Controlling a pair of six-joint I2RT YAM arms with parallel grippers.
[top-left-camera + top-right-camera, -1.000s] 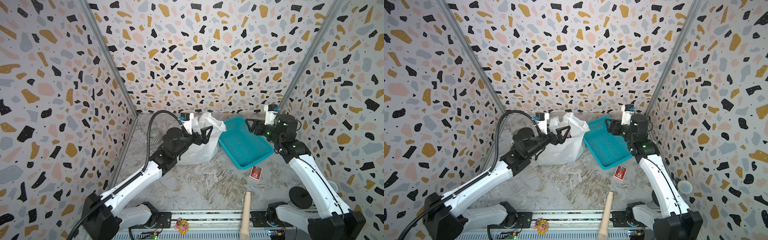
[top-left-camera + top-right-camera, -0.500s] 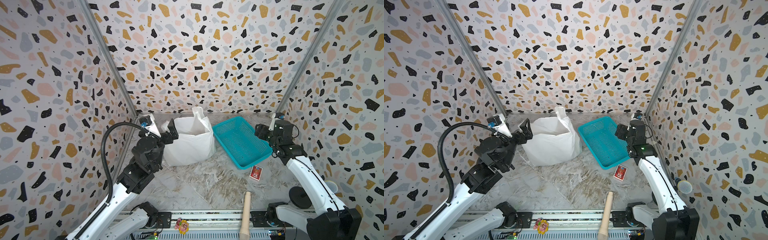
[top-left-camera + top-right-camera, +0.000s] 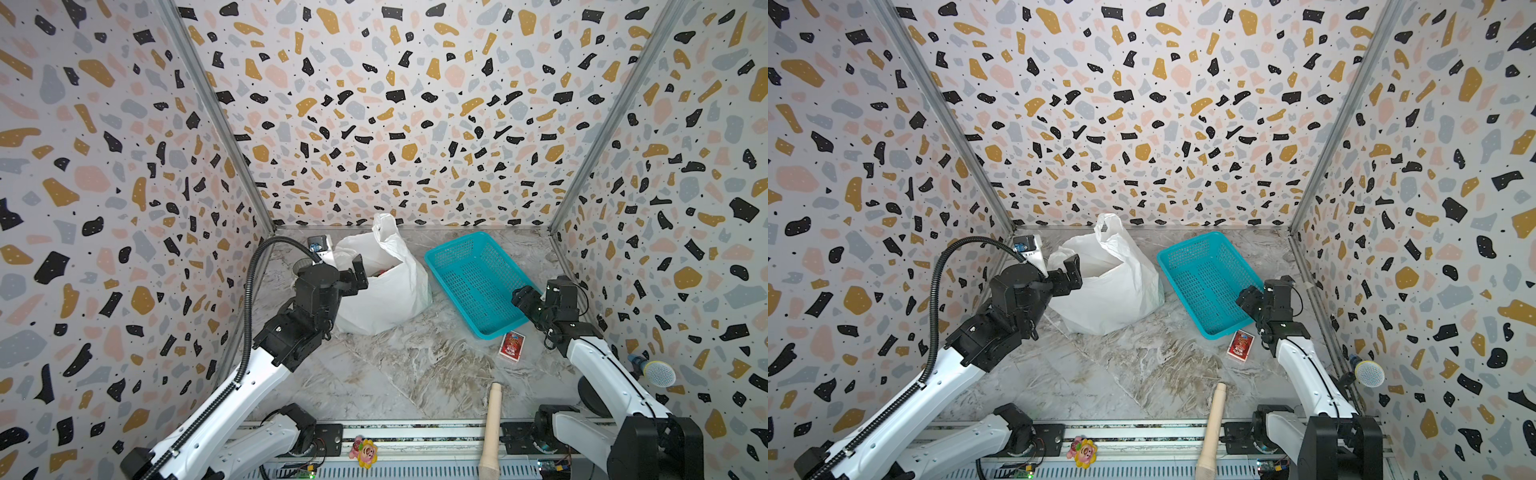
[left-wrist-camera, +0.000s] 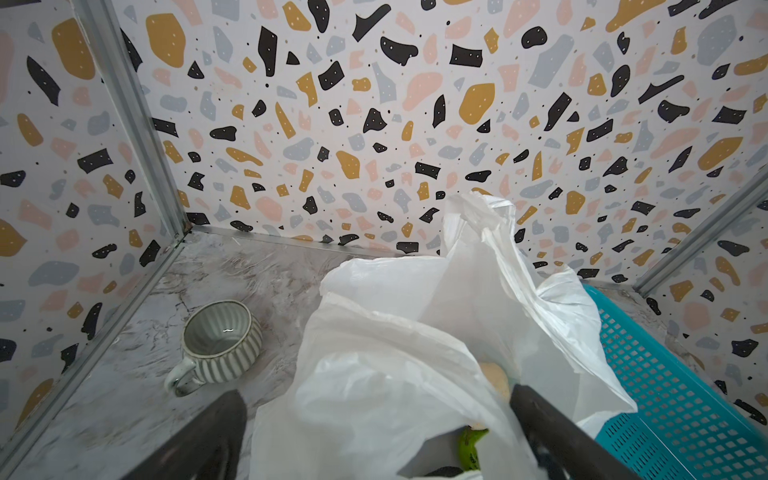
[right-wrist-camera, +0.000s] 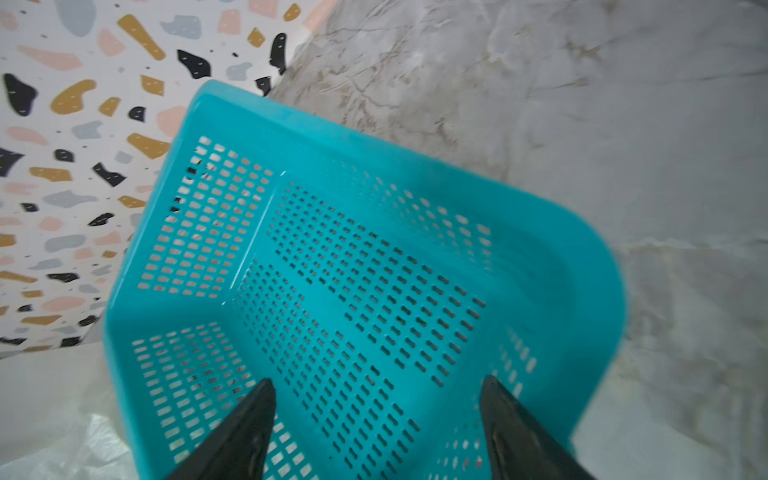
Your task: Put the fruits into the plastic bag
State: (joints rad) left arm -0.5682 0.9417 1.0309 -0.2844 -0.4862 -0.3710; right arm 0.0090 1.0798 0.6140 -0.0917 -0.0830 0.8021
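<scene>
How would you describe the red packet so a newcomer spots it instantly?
Find the teal mesh basket on the right of the marble tabletop. At its near corner lies the red packet. Flat and card-like, it differs from the long pale wooden stick nearby.

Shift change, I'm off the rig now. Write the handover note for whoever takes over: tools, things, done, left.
Left tool: open, its fingers either side of the plastic bag's near rim, nothing clamped.
Right tool: open and empty, over the teal basket's near corner.
Things: the bag stands left of the basket. Fruits show inside it: a green piece and a cream one in the left wrist view. The basket holds nothing.
Done: no fruit shows outside the bag.
Left: probably only pulling both arms back. The bag's depths are hidden, so the count is unchecked.
</scene>
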